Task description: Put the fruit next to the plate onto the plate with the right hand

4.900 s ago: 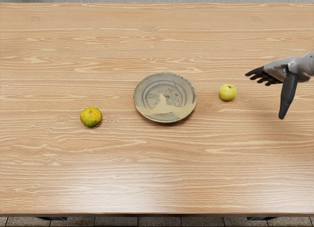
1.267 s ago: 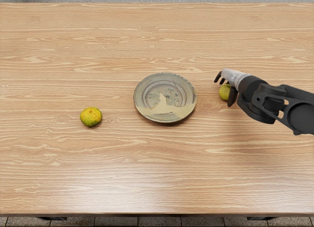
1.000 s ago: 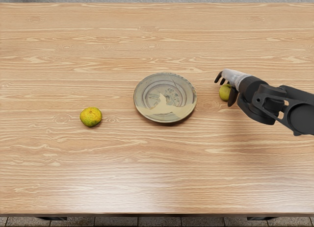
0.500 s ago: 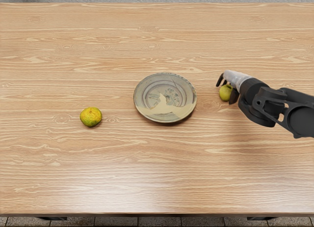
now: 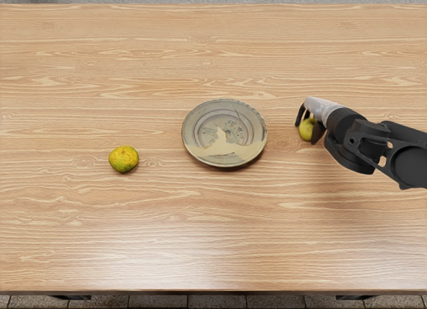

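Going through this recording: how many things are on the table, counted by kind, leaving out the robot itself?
Apple: 1, the yellow-green apple, with the right hand closed around it
Citrus fruit: 1, the orange-green citrus fruit, left of the plate
Plate: 1, the plate, nothing on it
Total: 3

The right hand (image 5: 313,117), which earlier hung open near the right edge of the surface (image 5: 200,242), well apart from the yellow-green fruit (image 5: 305,129), has come in low over that fruit, and its fingers (image 5: 299,115) have closed around it.
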